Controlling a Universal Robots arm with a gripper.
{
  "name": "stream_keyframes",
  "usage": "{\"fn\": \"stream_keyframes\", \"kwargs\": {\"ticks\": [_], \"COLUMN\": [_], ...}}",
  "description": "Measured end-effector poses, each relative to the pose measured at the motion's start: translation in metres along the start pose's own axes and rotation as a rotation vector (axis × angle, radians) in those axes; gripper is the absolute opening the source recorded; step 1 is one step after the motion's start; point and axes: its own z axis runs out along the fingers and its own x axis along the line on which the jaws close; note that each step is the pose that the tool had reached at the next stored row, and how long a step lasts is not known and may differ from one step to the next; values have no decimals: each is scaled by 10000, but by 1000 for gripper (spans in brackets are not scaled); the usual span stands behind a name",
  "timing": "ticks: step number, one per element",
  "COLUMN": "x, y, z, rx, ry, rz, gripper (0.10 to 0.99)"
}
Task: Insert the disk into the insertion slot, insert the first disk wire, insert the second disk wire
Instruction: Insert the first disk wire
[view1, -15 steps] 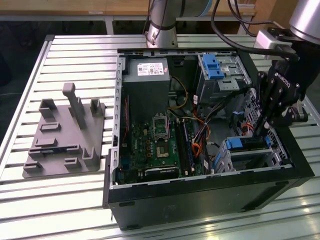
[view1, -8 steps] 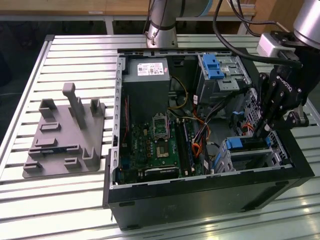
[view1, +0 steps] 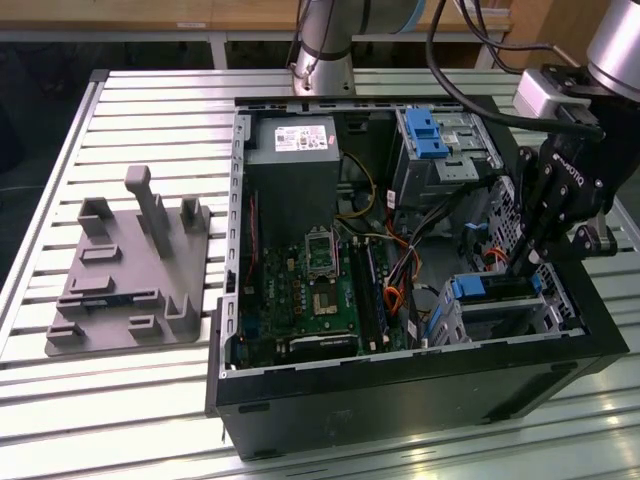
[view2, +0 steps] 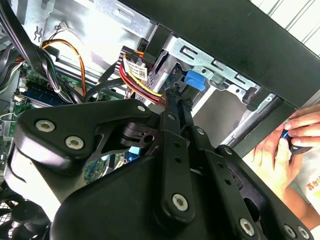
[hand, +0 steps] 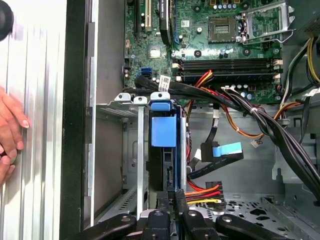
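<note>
Hand sits pinched narrow atop the disk, seemingly seated in the insertion slot at the exterior view's 4 o'clock; adjacent red-yellow wires could snag if it drifts.

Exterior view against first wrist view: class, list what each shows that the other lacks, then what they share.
Exterior view: the grey fixture plate lying beside the computer case. First wrist view: a person's hand outside the case wall. Shared: the disk in its blue carrier, standing in the insertion slot, the motherboard, and the tool close to the disk.
</note>
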Motion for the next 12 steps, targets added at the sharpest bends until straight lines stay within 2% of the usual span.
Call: {"fn": "stream_keyframes", "kwargs": {"ticks": [12], "x": [-3], "y": [-4], "z": [28], "rx": [0], "ry": [0], "rz": [-1], "gripper": [165]}}
